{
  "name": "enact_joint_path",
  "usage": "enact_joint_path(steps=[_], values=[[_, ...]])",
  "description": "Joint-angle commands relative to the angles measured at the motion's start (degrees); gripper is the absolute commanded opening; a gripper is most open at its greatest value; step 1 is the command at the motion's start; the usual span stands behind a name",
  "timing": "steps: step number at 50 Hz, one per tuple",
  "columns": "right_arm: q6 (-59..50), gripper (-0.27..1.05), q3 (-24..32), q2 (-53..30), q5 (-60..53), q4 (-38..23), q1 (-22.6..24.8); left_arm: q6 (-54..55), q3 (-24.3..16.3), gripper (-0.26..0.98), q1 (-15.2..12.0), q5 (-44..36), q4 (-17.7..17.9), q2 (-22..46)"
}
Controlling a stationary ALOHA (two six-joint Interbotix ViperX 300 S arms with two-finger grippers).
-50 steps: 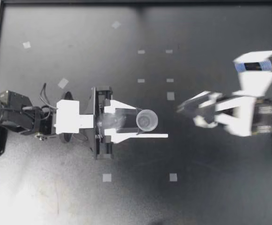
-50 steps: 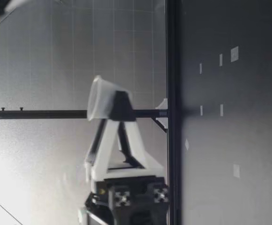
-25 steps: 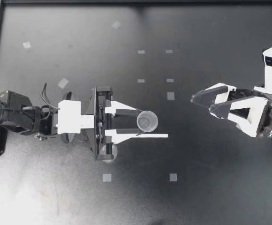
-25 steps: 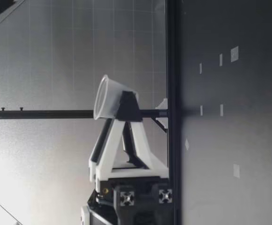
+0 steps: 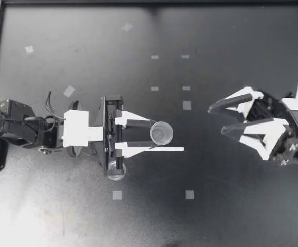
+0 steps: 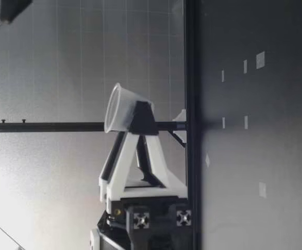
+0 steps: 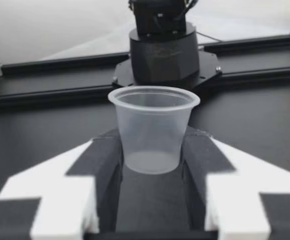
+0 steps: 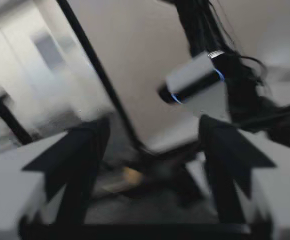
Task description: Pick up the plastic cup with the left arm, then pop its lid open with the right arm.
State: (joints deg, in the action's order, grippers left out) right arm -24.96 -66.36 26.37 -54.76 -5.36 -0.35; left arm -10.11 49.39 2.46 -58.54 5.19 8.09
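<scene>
— Where is the cup (image 5: 162, 133), and what has it?
— Your left pincer (image 5: 155, 134) is clenched on it from two sides, and the black pads (image 7: 105, 160) press the lower half of its wall. The cup hangs in the air above the counter (image 5: 231, 51), mouth upward and a little tilted. It looks empty.
— And your right pincer (image 5: 217, 120)?
— It is released, with nothing between its fingers. It is well apart from the cup, over the right side of the counter.
— How will this cup handle?
— I judge it very light. It is thin clear plastic, so the wall is soft and can buckle if you squeeze hard. It is also smooth, so it may slip. The best place to hold it is low, near the base, where it is stiffer, and your pads are there now.
</scene>
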Motion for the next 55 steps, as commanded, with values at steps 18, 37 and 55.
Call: enact_joint_path(steps=[18,37,55], values=[[25.66,0.72,-0.62,10.63,25.31,1.41,-0.35,0.53,-0.97,0.25,-0.18,-0.26,-0.09,-0.79],[25.66,0.72,-1.05,10.99,24.79,3.16,-0.35,0.7,-0.88,0.25,-0.18,-0.26,-0.09,-0.79],[25.49,0.72,-1.05,11.16,24.79,3.34,-0.35,1.14,-0.7,0.25,-0.18,-0.26,-0.09,-0.79]])
